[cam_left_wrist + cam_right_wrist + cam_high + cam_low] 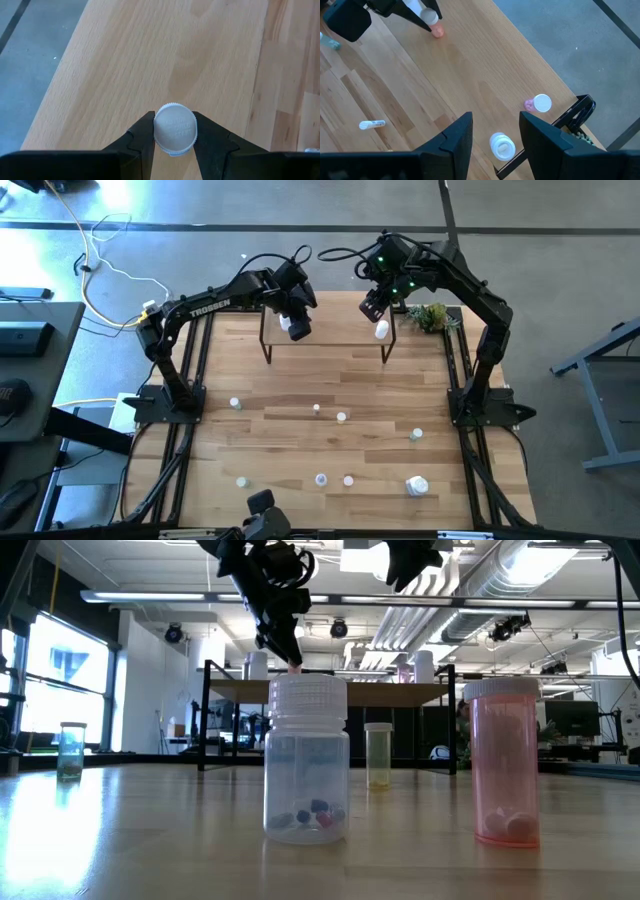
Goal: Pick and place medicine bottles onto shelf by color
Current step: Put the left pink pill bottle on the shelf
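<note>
My left gripper (pixel 175 145) is shut on a pink-tinted medicine bottle with a white cap (pixel 175 129) and holds it over the left part of the shelf (pixel 330 330). In the right wrist view the bottle's pink base (pixel 438 32) is at the board; whether it touches, I cannot tell. My right gripper (pixel 495 132) hangs open above the shelf's right end, touching nothing. Below it, a white bottle (pixel 501 145) and a pink bottle with a white cap (pixel 540 103) stand on the board. My left gripper pinches the bottle by the sides of its white cap (pixel 159 131) between its two fingers. The fingers come from above, slanting down toward the far edge. The bottle hangs below them, base downward and tilted (pixel 295 666).
Several small bottles stand scattered on the tabletop (pixel 341 417), and a larger white one lies near the front right (pixel 416 485). A small green plant (pixel 430 315) sits just right of the shelf. In the low view, a clear bottle (pixel 307 760) and a pink one (pixel 505 765) stand near the front.
</note>
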{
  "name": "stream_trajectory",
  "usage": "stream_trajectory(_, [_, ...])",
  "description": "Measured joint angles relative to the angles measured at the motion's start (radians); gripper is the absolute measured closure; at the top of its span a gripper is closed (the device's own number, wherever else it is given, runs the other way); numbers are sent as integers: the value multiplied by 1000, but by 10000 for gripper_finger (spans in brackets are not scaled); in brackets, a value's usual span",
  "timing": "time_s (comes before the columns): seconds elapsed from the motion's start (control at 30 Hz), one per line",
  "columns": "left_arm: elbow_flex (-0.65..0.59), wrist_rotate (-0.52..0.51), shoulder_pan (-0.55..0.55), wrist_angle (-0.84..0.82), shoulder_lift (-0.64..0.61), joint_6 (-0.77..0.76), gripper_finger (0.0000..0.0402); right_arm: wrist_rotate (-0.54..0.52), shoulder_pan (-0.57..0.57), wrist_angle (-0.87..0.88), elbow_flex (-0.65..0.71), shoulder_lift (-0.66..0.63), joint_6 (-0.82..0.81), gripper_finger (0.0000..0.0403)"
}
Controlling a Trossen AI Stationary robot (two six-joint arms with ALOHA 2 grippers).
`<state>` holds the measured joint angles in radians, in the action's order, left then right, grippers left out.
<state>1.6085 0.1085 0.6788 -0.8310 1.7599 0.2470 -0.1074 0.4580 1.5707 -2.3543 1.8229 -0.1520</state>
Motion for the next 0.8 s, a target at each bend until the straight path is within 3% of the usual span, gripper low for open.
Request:
stream_trajectory(0.23, [0,-30,0,1,0,0,294,1,-2,0,0,0,-10,249])
stream_trajectory(0.57, [0,-50,-11,16,-12,27,221,3,-7,0,0,0,-31,249])
stream_trajectory(0.8, [-1,-50,-29,12,-22,40,205,18,-33,0,0,-3,-3,249])
